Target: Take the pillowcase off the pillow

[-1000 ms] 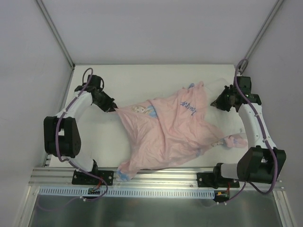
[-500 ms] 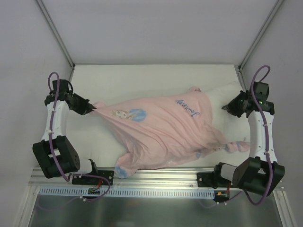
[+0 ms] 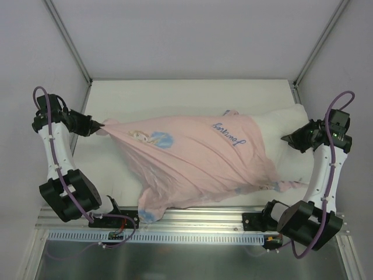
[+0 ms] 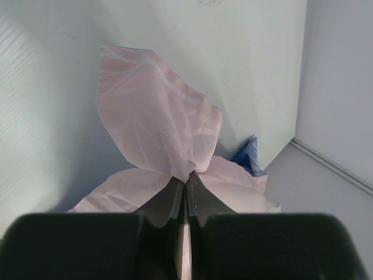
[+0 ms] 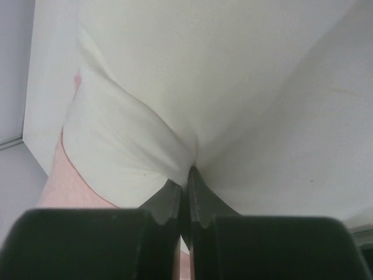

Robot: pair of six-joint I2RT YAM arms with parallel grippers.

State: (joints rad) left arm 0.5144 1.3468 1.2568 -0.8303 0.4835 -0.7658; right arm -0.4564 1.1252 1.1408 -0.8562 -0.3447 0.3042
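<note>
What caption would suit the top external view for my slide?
Arms spread wide: left pincer shut on the pink pillowcase, right pincer shut on the white pillow.

Pale pink pillowcase (image 3: 198, 158) with blue cartoon print; plain white pillow (image 3: 282, 123)

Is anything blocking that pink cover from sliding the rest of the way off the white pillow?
Nothing visible blocks it. The left hand pinches a corner of the pillowcase on the left. The right hand pinches the bare end of the pillow on the right. No other object lies on or against the pillowcase.
</note>
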